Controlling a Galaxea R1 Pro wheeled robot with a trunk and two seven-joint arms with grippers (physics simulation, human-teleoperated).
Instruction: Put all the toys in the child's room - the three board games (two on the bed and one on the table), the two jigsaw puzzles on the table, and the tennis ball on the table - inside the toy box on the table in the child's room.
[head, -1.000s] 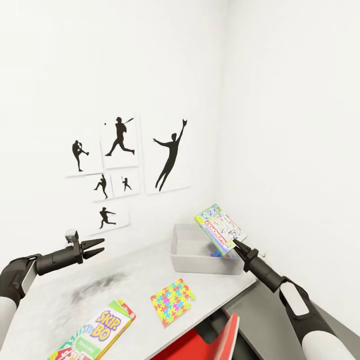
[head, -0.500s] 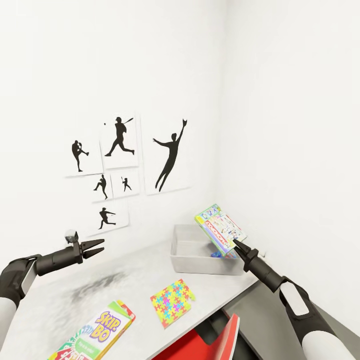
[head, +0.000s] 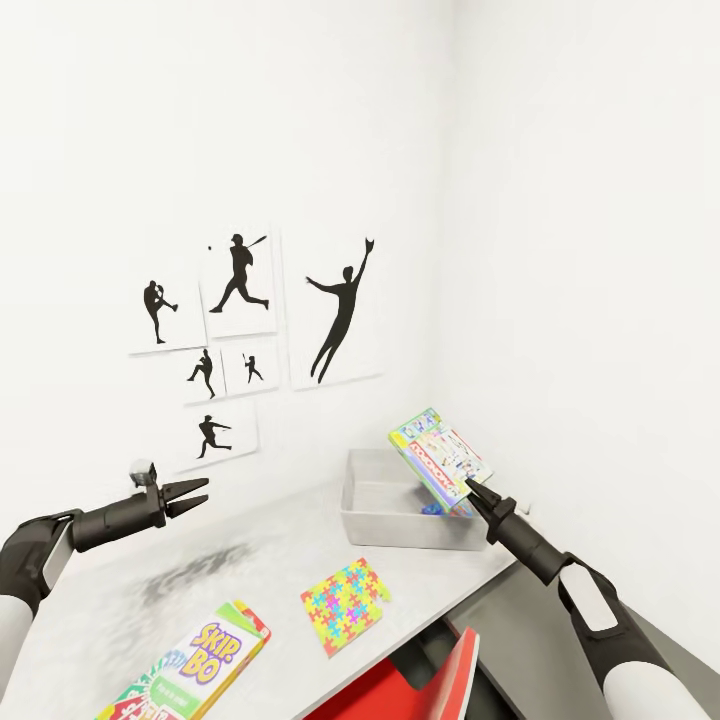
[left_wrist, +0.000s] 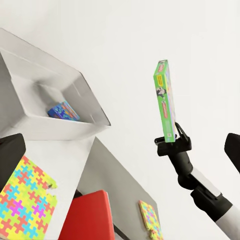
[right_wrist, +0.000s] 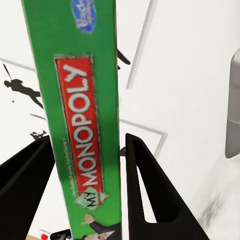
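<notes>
Right gripper (head: 468, 487) fingers clamped on green-edged Monopoly board game (head: 440, 458) above pale grey toy box (head: 385, 525), apparently holding one blue item; orange-green Skip-Bo box (head: 205, 655) and multicolour jigsaw square (head: 344, 601) remain on the bench; left gripper (head: 192, 493) fingers apart.

Skip-Bo box (head: 190, 665) cut off (bottom edge).

Open desk surface (head: 130, 590) lies between the Skip-Bo box (head: 205, 660) at the near edge and the wall. A puzzle square (head: 345, 603) lies flat near the front edge, just before the grey bin (head: 385, 525). The bin stands in the room corner, walls close behind and beside it. A green-edged game box (head: 438, 458), clamped in the right gripper (head: 470, 490), hangs tilted over the bin's right rim, partly covering its opening; the left half stays uncovered. A blue box (left_wrist: 63, 111) lies on the bin's floor. A red chair (head: 420, 685) stands below the desk edge.
</notes>
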